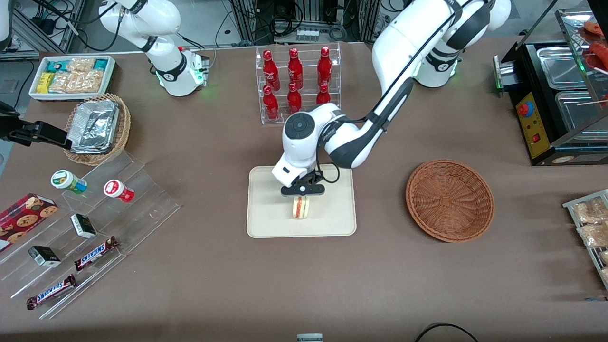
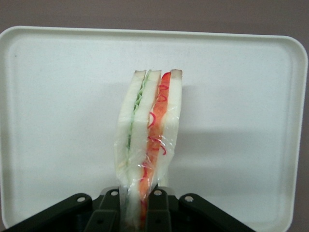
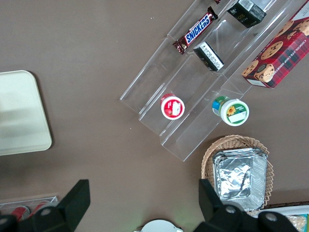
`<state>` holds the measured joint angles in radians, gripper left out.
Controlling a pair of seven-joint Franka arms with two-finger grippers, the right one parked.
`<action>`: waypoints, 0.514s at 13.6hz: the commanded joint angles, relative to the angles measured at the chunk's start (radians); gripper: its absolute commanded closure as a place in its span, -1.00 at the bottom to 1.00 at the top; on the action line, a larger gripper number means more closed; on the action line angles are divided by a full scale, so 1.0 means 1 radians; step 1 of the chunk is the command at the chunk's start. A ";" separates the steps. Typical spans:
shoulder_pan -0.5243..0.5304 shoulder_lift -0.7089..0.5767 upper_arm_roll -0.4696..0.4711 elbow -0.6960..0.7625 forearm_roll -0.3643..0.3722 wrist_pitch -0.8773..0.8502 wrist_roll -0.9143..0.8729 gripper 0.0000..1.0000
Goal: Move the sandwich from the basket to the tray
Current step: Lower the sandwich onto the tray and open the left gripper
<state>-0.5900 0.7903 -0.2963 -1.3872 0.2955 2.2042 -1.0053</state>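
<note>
Wrist cam: gripper clenched on sandwich, held on edge w/ filling showing, directly over mid tray; prob. for a flat set-down. Basket sits well apart toward the working arm's end.

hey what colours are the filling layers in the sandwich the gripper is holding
Red and green, between pale bread slices of the sandwich, clearest in the left wrist view; gripper above the tray.

Brown table with cream tray, reddish-brown basket, bottle rack, clear stepped display.
</note>
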 commanded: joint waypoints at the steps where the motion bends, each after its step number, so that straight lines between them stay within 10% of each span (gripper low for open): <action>1: -0.028 0.038 0.016 0.045 0.043 -0.011 -0.062 0.71; 5: -0.037 0.072 0.016 0.053 0.100 -0.011 -0.142 0.56; 6: -0.037 0.072 0.016 0.051 0.100 -0.011 -0.142 0.23; 7: -0.036 0.070 0.016 0.051 0.100 -0.011 -0.141 -0.72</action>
<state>-0.6083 0.8406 -0.2929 -1.3707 0.3757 2.2039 -1.1198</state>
